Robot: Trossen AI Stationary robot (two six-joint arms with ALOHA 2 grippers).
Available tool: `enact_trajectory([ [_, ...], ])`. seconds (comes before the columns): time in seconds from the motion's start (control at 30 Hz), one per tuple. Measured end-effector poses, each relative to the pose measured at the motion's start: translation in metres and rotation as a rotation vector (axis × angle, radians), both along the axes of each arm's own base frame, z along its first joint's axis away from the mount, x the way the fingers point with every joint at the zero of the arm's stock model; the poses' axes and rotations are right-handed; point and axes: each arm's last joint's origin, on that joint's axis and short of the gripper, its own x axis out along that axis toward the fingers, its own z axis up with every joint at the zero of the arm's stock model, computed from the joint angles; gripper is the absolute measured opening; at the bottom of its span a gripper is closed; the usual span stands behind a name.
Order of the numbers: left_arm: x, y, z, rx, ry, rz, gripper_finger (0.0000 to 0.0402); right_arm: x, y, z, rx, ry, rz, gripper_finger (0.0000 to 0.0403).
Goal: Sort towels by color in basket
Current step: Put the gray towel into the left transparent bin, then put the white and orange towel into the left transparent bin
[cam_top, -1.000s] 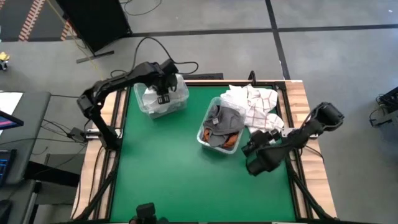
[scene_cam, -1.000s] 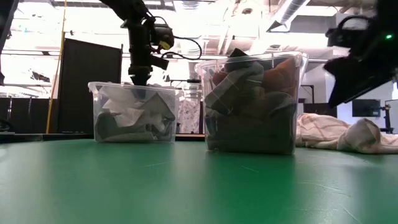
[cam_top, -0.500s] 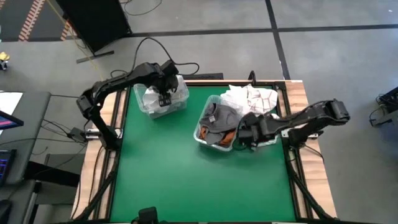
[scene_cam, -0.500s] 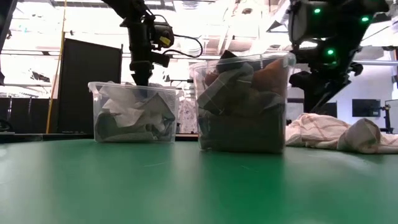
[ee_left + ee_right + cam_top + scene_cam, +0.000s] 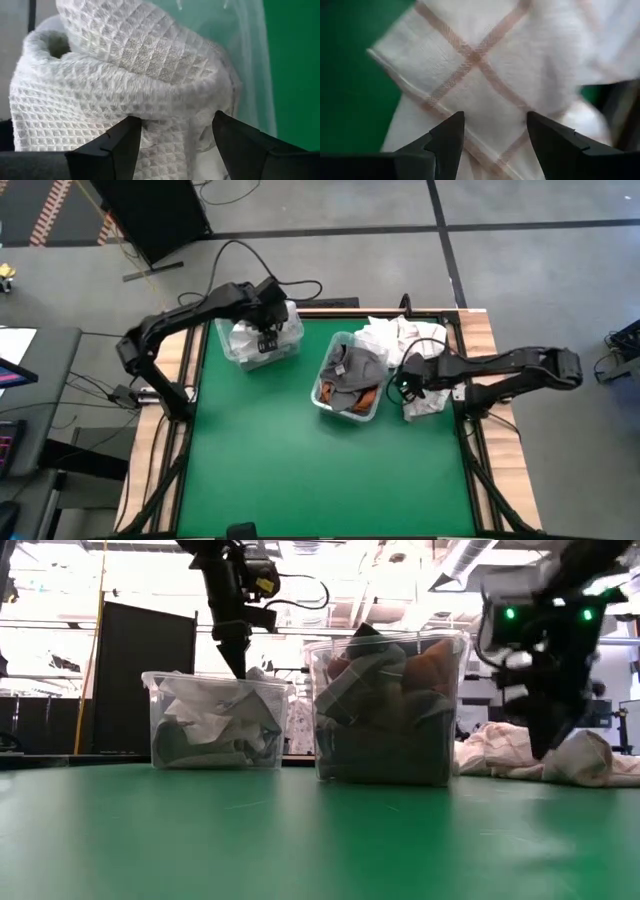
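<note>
Left gripper [image 5: 264,338] is over the left bin [image 5: 290,346] at the table's far-left corner, fingers spread above the white waffle towel [image 5: 125,90] inside it. Right gripper [image 5: 408,376] hangs open, tips just above the checked towel [image 5: 485,75] in the loose pile [image 5: 410,345] at the right edge. The middle bin [image 5: 335,405], just beside the pile, holds grey and orange towels [image 5: 355,375].
</note>
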Motion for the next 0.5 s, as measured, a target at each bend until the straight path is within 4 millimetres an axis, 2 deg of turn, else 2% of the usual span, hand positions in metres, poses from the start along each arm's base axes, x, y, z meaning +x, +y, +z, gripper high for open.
enact_trajectory([
  [0.23, 0.002, -0.018, 0.015, 0.032, -0.066, -0.036, 0.0234, -0.017, -0.017, -0.044, 0.109, -0.193, -0.02, 0.025],
  [0.4, 0.002, -0.036, 0.028, 0.051, -0.116, -0.074, 0.0234, -0.02, -0.022, -0.05, 0.095, -0.217, -0.009, 0.0243],
  [0.5, 0.002, -0.048, 0.036, 0.061, -0.152, -0.095, 0.0234, -0.02, -0.022, -0.051, 0.099, -0.212, 0.009, 0.0205],
])
